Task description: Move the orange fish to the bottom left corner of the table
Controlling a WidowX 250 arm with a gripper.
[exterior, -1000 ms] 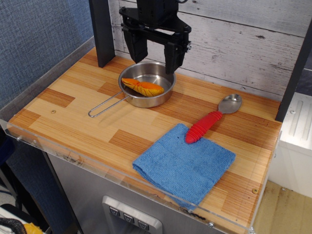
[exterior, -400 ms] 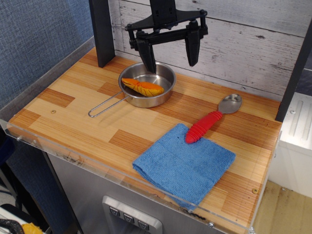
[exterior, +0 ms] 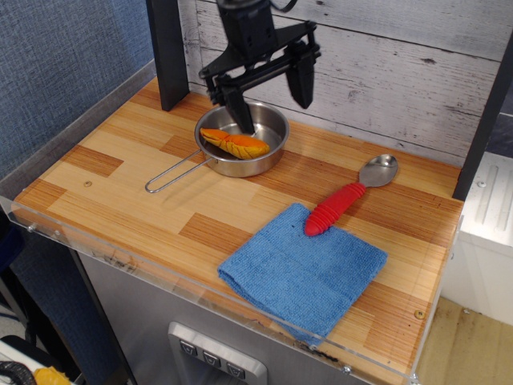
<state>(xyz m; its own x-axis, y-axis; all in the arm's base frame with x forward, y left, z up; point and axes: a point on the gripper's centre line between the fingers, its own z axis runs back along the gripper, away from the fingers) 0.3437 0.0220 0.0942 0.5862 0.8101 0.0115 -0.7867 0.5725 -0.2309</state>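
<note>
Black metal forms the robot's hand [exterior: 270,100], which now sits lower and further left than 0.4 s ago; its crossbar, then nearly level, now slopes upward to the right. One second ago the two fingers hung open over the pan's far rim; they are still open, holding nothing. One fingertip [exterior: 243,119] points down inside the steel pan [exterior: 244,138], just behind the fish; the other finger [exterior: 301,84] hangs above the worktop behind the pan's right side. Everything else lies where it did in both earlier frames.

Count: one orange fish [exterior: 235,143], one steel pan, one red-handled spoon [exterior: 350,194], one blue cloth [exterior: 304,272].

Orange fish: a small elongated toy, orange on top with a yellow edge at its tapered left end and dark ribbed lines across the body. It lies in the pan, tilted slightly down to the right, its left tip resting over the pan's near-left rim just above the wire handle. Whether the near fingertip touches it cannot be told.

Wooden worktop [exterior: 128,192]: light and darker brown plank strips with a clear acrylic rim. The spoon's red handle end rests on the far corner of the cloth, its metal bowl on bare wood, well apart from the pan
</note>
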